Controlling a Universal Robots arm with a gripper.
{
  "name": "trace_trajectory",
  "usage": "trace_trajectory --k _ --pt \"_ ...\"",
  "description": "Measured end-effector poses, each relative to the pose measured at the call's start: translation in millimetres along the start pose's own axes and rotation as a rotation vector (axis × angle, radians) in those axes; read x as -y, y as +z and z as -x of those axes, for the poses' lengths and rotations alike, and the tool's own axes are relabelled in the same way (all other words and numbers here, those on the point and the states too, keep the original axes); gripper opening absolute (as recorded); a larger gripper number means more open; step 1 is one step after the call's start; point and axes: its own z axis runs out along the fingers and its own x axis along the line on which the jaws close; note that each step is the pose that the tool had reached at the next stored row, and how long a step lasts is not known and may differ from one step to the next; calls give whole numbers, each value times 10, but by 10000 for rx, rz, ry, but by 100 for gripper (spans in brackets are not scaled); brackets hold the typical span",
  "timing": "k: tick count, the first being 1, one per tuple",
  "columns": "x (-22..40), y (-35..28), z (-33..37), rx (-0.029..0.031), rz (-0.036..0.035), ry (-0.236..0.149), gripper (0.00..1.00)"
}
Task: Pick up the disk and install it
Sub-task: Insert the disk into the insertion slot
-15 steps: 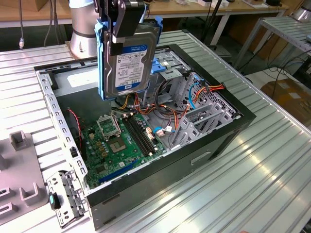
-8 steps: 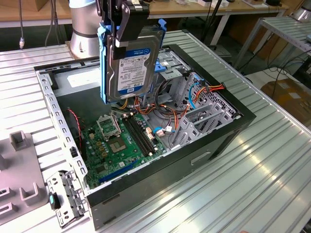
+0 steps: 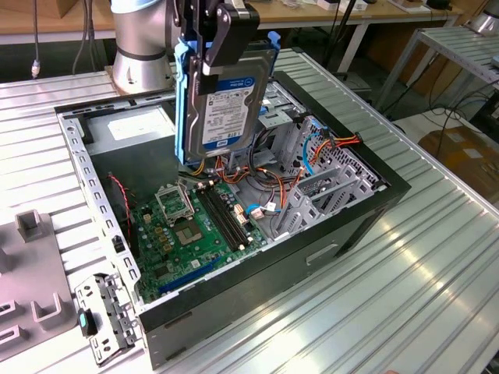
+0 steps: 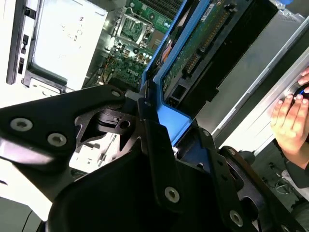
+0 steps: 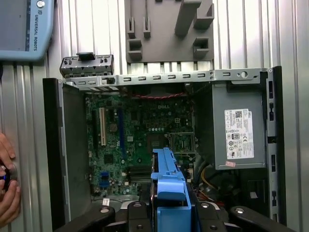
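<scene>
The disk (image 3: 228, 101), a dark hard drive with a white and blue label in a blue plastic bracket, hangs upright over the middle of the open computer case (image 3: 355, 222). My gripper (image 3: 212, 48) is shut on its upper end. In the second wrist view the black fingers (image 4: 155, 145) clamp the blue bracket, and the disk's (image 4: 193, 46) green circuit side faces the camera. The first wrist view looks down along the blue bracket of the disk (image 5: 169, 176) at the motherboard (image 5: 140, 140) below.
A metal drive cage (image 3: 323, 187) with orange and blue cables fills the case's right side in the exterior view. The grey power-supply box (image 5: 236, 130) sits in one corner. A grey fixture plate (image 3: 31, 288) lies outside. A person's hand (image 4: 289, 118) rests at the table edge.
</scene>
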Motion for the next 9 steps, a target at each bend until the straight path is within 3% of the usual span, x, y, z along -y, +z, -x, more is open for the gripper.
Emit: trace_trajectory --k 3,6,8,9 --pt "43 2 1 -11 0 0 37" --pt "46 4 -15 -13 -1 -1 37" --pt "49 6 -90 -15 0 1 37" --pt "54 9 -165 -14 -1 0 37"
